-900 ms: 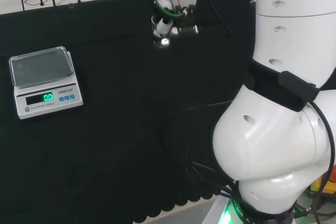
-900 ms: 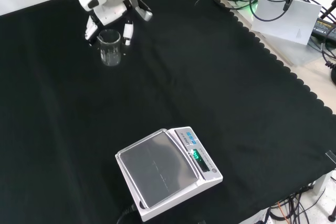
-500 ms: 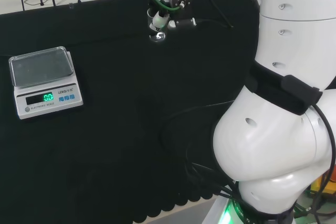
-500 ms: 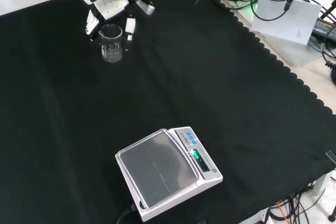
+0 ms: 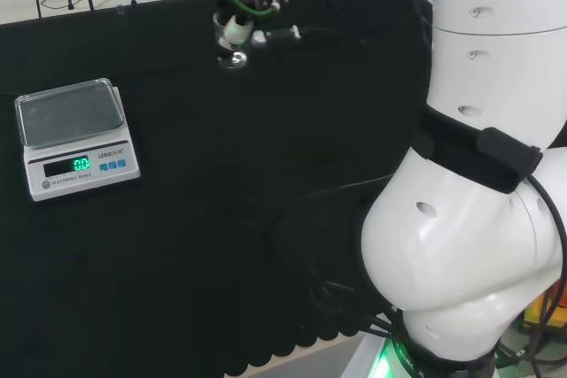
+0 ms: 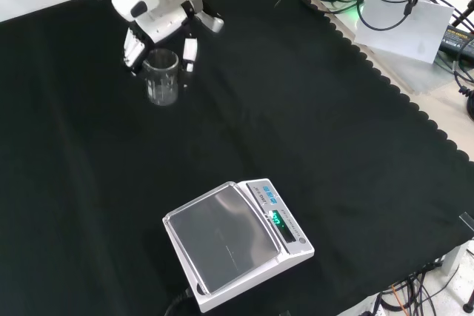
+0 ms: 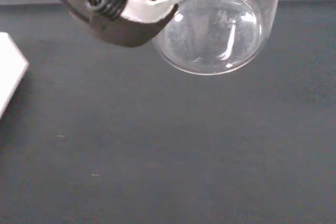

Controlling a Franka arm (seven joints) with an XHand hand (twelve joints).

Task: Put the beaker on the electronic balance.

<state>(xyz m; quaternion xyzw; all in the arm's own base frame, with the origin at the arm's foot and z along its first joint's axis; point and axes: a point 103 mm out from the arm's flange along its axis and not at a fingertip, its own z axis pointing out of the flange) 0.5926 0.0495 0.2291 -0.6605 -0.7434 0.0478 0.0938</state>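
The clear glass beaker (image 6: 162, 77) hangs upright above the black cloth, held in the black and white hand (image 6: 157, 14), whose fingers curl round its rim and sides. In the head view the hand (image 5: 251, 8) and beaker (image 5: 232, 46) are at the far middle of the bench. The wrist view looks at the beaker's round bottom (image 7: 214, 32) beside a finger (image 7: 123, 3). The white electronic balance (image 6: 235, 240) with its bare grey pan sits near the front edge in the front view. In the head view the balance (image 5: 74, 135) is at the left, well apart from the hand.
The arm's large white links (image 5: 478, 174) stand at the right of the head view. A corner of the balance (image 7: 9, 74) shows at the wrist view's edge. Cables and a paper sheet (image 6: 411, 20) lie beyond the cloth's scalloped edge.
The hand has carried the beaker left in the head view, nearer in the front view, toward the balance. The balance has not moved.
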